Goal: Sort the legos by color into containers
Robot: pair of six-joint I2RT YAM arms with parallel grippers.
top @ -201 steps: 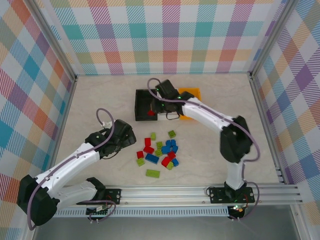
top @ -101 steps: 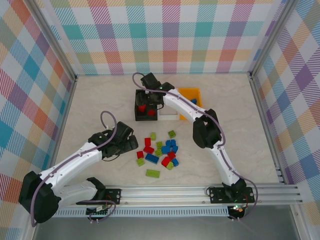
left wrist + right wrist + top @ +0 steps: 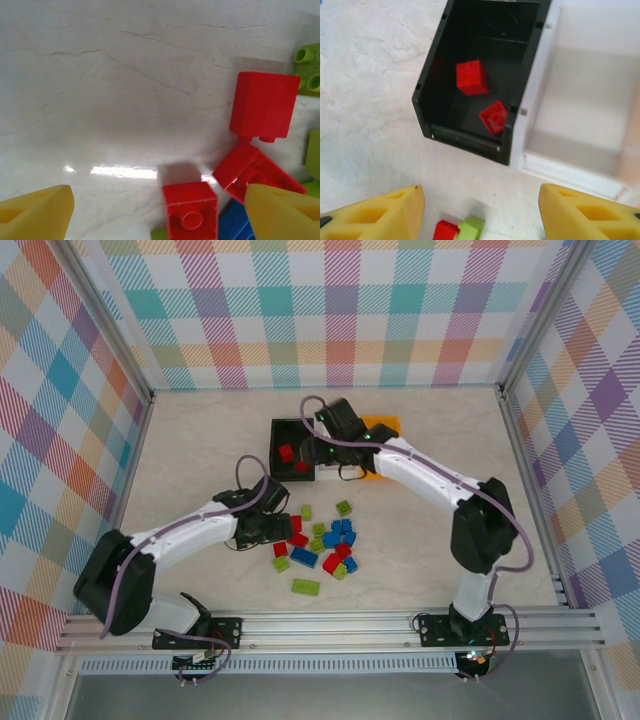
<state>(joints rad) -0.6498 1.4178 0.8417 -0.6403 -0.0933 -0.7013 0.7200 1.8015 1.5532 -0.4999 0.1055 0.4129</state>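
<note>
My left arm is reaching low across the table toward 3 o'clock, forearm nearly flat. My left fingers are arriving at the 9 o'clock edge of the pile of legos. They are spreading wide and gripping nothing. In the wrist view the yellow fingertips are framing a hollow-side-up red lego. Two more red legos are lying at 1 o'clock of it, one tipped on its side and one tilted. A lime green lego and a blue lego are crowding in just beside them.

My right arm is stretching toward 11 o'clock, elbow bent at the right. It is holding my right fingers above the containers, where the black bin meets the white bin. These fingers are also gaping wide and carrying nothing. Two red legos are sitting inside the black bin. The arm is covering part of the white bin, and the orange bin is showing at 3 o'clock of it.
</note>
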